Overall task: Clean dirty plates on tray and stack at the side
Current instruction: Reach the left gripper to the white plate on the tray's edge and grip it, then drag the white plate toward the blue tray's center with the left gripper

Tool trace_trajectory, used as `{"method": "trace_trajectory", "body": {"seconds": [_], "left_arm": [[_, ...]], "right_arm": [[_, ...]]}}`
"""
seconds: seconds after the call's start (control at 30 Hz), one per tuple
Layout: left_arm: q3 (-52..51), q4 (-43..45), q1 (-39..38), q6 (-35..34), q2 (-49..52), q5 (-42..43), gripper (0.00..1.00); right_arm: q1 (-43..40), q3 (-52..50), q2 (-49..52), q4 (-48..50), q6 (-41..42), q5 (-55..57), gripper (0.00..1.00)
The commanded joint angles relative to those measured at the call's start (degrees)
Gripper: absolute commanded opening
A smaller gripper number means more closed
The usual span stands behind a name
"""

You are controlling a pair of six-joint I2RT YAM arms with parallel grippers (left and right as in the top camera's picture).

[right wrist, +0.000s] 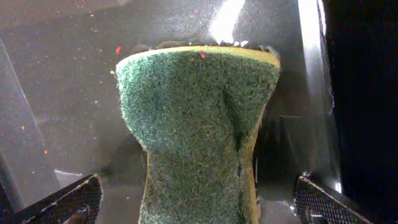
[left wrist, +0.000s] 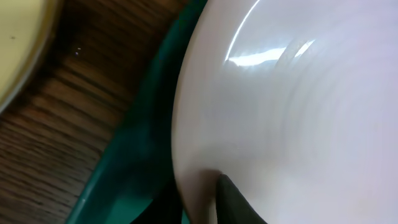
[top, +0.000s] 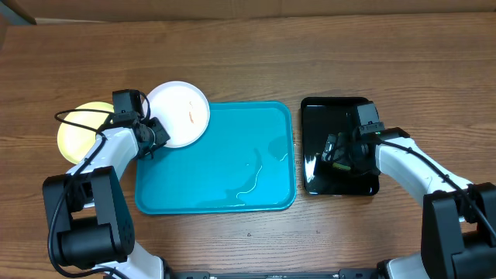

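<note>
Left end effector [top: 155, 133] narrow, pinching the rim of the smeared white plate [top: 182, 112] at a corner of the tray [top: 263, 194] | pale yellow plate [top: 77, 132] on the worktop [top: 248, 46] just beside it, seemingly set aside | right end effector [top: 335, 151] wide, sponge [right wrist: 199, 124] between its fingers [right wrist: 68, 202], unheld — cleaning seems mostly left.

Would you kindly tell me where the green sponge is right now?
The green sponge lies on the glossy black tray, to the right of the cyan tray; the right wrist view shows it between the right gripper's open fingers.
</note>
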Motion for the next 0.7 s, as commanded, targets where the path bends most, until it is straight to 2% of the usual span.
{"method": "trace_trajectory", "body": {"seconds": [0.0,0.13,0.3,0.5,0.6,0.67], "left_arm": [[0.9,-1.5,0.2,2.2,-0.2,4.3,0.15],[0.9,-5.3,0.2,2.6,-1.6,6.9,0.06],[0.9,-13.0,0.1,4.4,-1.9,11.5,0.07],[0.8,-19.3,-2.5,4.3,-1.9,12.1,0.07],[0.7,-20.3,-5.1,4.3,-1.9,15.5,0.15],[0.7,-20.3,-7.0,4.3,-1.9,15.5,0.27]], "right_arm": [[-0.3,-0.3,-0.1,0.2,0.3,-0.3,1.0],[-0.3,-0.3,-0.1,0.2,0.3,-0.3,1.0],[-0.3,-0.3,-0.1,0.2,0.3,-0.3,1.0],[-0.3,-0.3,-0.1,0.2,0.3,-0.3,1.0],[-0.3,-0.3,-0.1,0.2,0.3,-0.3,1.0],[-0.3,-0.3,-0.1,0.2,0.3,-0.3,1.0]]}}
